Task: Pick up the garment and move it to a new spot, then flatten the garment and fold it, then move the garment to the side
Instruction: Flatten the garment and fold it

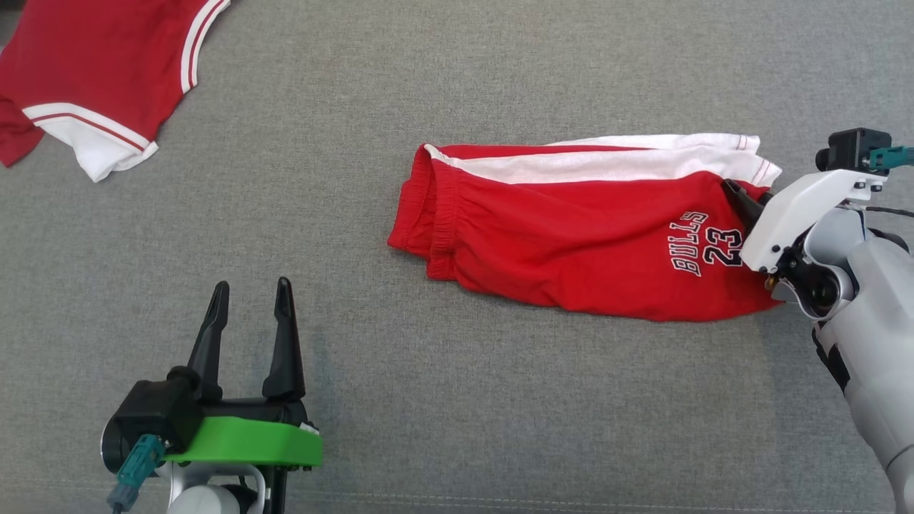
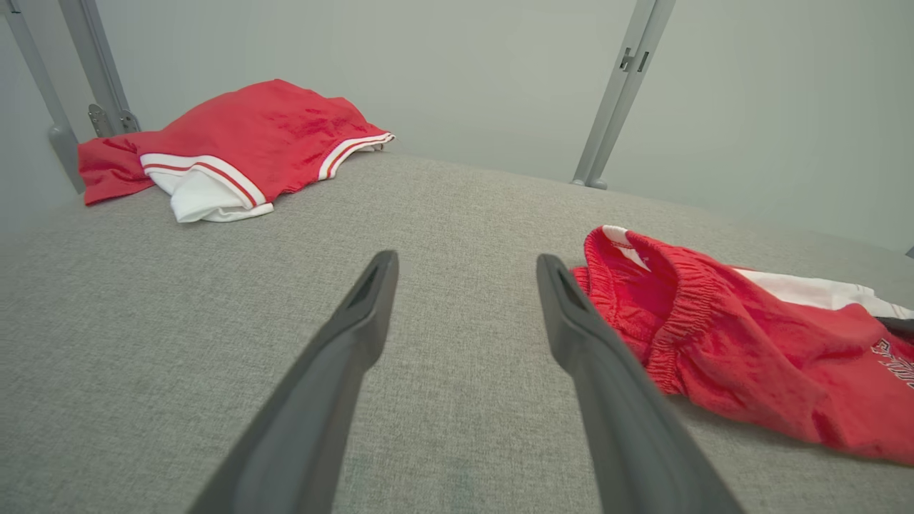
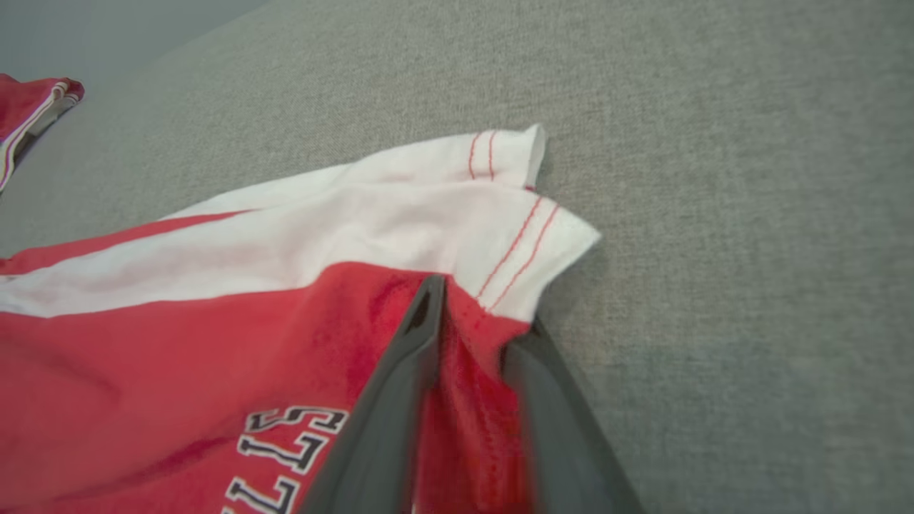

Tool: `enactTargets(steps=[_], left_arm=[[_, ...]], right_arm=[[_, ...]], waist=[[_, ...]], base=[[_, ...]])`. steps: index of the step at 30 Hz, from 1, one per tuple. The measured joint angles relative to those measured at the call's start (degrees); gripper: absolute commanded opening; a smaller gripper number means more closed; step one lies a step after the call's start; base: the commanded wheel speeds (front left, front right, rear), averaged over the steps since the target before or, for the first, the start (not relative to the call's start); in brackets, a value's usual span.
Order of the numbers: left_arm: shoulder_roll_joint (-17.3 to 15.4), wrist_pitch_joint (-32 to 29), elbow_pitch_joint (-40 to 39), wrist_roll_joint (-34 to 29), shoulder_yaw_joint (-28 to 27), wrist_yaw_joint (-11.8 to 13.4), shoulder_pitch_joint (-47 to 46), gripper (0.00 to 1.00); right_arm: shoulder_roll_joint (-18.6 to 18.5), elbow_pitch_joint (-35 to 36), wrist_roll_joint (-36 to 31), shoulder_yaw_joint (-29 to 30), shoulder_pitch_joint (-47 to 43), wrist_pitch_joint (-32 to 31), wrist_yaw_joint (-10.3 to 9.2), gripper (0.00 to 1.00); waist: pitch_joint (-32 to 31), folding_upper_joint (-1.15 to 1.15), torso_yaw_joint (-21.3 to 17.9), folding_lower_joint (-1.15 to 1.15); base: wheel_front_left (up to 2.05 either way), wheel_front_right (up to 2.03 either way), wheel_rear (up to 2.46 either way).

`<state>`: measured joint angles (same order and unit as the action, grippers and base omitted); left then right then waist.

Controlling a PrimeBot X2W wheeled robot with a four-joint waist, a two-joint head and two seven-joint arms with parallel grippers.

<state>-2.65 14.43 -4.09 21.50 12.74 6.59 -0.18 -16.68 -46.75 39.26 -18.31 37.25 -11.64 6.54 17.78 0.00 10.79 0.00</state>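
The garment (image 1: 571, 235) is a pair of red shorts with white side panels and "BULLS 23" print, lying flat on the grey cloth surface right of centre. My right gripper (image 1: 742, 200) is at the leg-hem end on the right. In the right wrist view its two dark fingers (image 3: 421, 335) stand close together with a fold of red fabric (image 3: 464, 385) pinched between them, one finger tucked under the white hem; right gripper (image 3: 475, 314). My left gripper (image 1: 253, 285) stands open at the lower left, apart from the shorts' waistband (image 2: 671, 300), nothing between its fingers; left gripper (image 2: 468, 260).
A second red garment with white trim (image 1: 100, 78) lies at the far left corner, also in the left wrist view (image 2: 243, 143). Grey metal posts (image 2: 621, 93) rise behind the surface's far edge. Bare grey cloth (image 1: 343, 178) lies between the two garments.
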Motion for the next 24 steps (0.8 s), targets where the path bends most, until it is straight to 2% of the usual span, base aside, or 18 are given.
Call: enactTargets(steps=[3,4,19,24], left_arm=[[0.0,0.0,0.1,0.0,-0.1,0.0,-0.1,1.00],[0.0,0.0,0.1,0.1,-0.1,0.0,-0.1,1.00],[0.0,0.0,0.4,0.1,-1.7,0.0,-0.1,1.00],[0.1,0.0,0.4,0.1,-2.1,0.0,-0.1,1.00]], right_arm=[[0.3,-0.3,0.1,-0.6,0.3,0.0,0.05,0.17],[0.3,-0.3,0.1,-0.8,0.5,0.0,0.26,0.00],[-1.3,-0.8,0.2,-3.9,2.8,2.0,0.53,0.00],[-3.9,-0.7,0.7,-4.8,3.4,2.6,0.54,0.00]], waist=[[0.0,0.00,0.0,0.00],[-0.1,0.00,0.0,0.00],[-0.6,0.00,-1.5,0.00],[-1.0,0.00,-3.0,0.00]], base=[[0.00,0.00,0.00],[0.00,0.00,0.00],[0.00,0.00,0.00],[0.00,0.00,0.00]])
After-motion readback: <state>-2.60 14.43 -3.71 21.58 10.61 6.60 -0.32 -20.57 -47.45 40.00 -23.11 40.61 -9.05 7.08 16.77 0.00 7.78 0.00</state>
